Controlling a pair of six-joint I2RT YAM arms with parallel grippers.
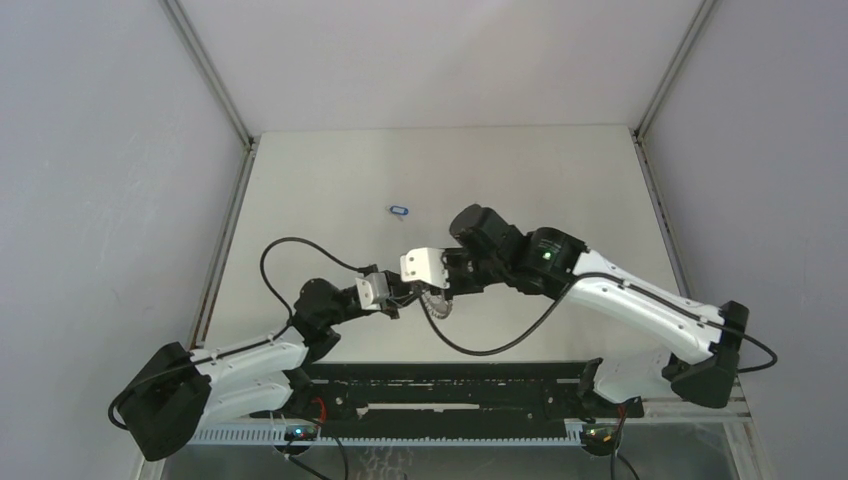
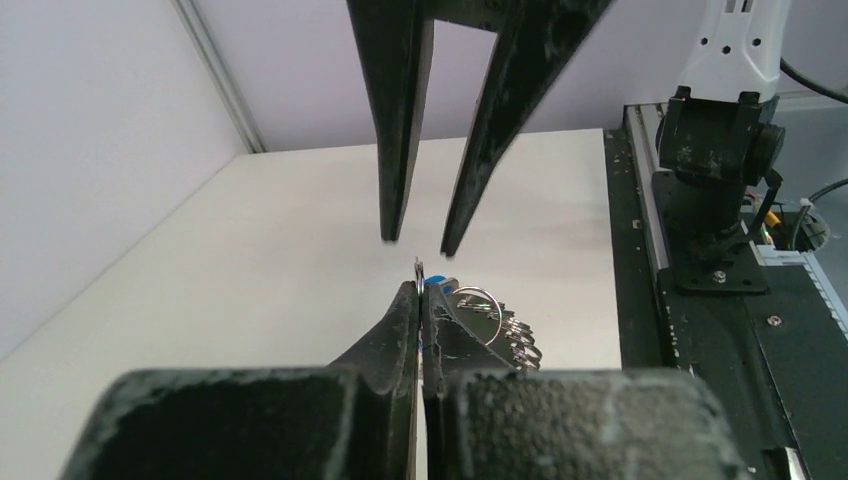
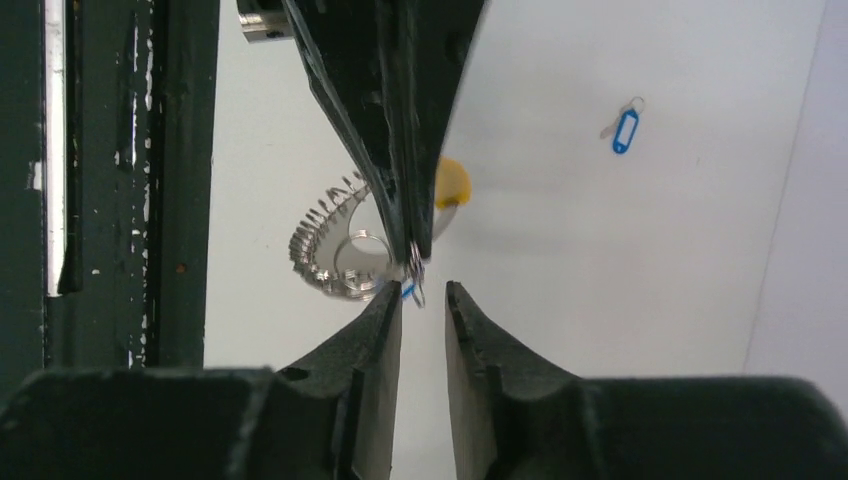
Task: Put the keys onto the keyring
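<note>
Down onto the pale worktop (image 1: pixel 330 170) first, grey walls (image 1: pixel 90 150) all round. Over its near half, about midway between the side edges, a tip-to-tip meeting. Left gripper (image 2: pixel 418 288): fingers (image 2: pixel 395 335) clenched flat together, pinching the first key (image 2: pixel 418 268) by its thin metal loop, with a dab of blue tag (image 2: pixel 437 283) peeking just beside the tips. Facing it, nearly nose to nose, right gripper (image 3: pixel 423 292): fingers (image 3: pixel 375 330) released, parted a touch, with bare worktop visible through the gap and nothing gripped. Just beside and below that meeting point, the keyring (image 3: pixel 325 250), bumpy and silvery, with its yellow arc (image 3: pixel 452 183) poking out past the left fingers; cannot tell whether touching them. Well apart, farther toward the far edge, lying alone: the second key (image 3: pixel 625 128), blue tag and all.
</note>
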